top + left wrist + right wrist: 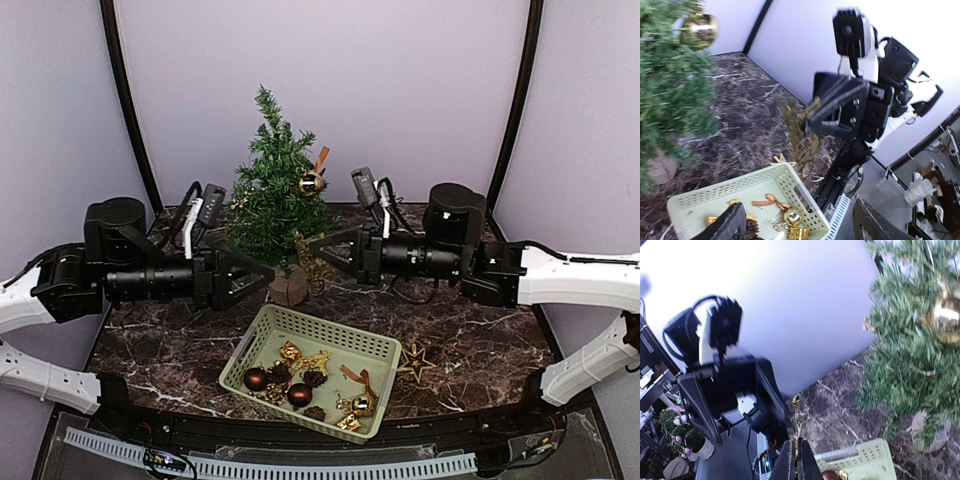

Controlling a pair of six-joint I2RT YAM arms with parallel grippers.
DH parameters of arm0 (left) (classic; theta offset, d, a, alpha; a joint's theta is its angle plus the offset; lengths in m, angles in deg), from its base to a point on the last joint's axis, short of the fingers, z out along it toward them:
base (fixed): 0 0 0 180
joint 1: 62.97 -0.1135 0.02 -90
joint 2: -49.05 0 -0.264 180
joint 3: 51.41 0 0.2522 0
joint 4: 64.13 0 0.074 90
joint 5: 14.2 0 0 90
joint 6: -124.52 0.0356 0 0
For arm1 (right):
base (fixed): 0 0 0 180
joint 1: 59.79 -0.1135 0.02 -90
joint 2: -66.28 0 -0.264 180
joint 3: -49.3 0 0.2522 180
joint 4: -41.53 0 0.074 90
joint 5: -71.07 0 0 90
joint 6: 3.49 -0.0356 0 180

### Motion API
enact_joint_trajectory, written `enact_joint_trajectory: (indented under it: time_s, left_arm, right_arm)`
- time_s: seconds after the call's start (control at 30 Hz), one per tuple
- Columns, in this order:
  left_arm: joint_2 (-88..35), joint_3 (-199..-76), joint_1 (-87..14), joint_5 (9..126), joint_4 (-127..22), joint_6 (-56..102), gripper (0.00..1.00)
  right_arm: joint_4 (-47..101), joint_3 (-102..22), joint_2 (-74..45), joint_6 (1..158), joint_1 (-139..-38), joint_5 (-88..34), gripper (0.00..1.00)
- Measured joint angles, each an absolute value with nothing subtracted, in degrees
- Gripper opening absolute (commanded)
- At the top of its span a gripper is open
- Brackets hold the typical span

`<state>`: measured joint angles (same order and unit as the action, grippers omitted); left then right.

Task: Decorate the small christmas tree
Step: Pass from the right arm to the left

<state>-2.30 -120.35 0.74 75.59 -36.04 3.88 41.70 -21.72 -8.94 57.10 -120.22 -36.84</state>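
Note:
The small christmas tree (270,190) stands at the back centre on its wooden stump (288,288), with a gold ball on an orange ribbon (311,183) hanging on its right side. My right gripper (318,250) is just right of the tree. It is shut on a flat gold ornament (312,262) that hangs below the fingers. The right wrist view shows the ornament edge-on (797,420) between the closed fingers (788,462). My left gripper (262,275) is open and empty, left of the stump and facing the right gripper. The ornament also shows in the left wrist view (800,132).
A pale green basket (330,325) sits in front of the tree, holding brown balls (256,379), pine cones and several gold ornaments. A gold star outline (416,362) lies on the dark marble table to the right of the basket. The tree (910,355) is close to the right gripper.

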Motion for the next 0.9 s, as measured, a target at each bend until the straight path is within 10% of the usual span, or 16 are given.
enact_joint_trajectory:
  time_s: [0.27,0.7,0.9]
  left_arm:
    - [-11.44,-120.28,0.67,65.25,-48.96,6.29,0.83]
    - [-12.53,-117.88,-0.23,64.66,-63.63,7.05,0.21]
    - [-12.81,-117.42,-0.90,65.10,-66.64,6.77,0.10]
  right_arm:
    - [57.35,-25.04,-10.93,56.95,-120.22,-36.03,0.00]
    - [62.38,-25.76,-11.80,56.01,-120.87,-36.99,0.00]
    - [62.49,-25.76,-11.82,55.88,-121.00,-37.56,0.00]
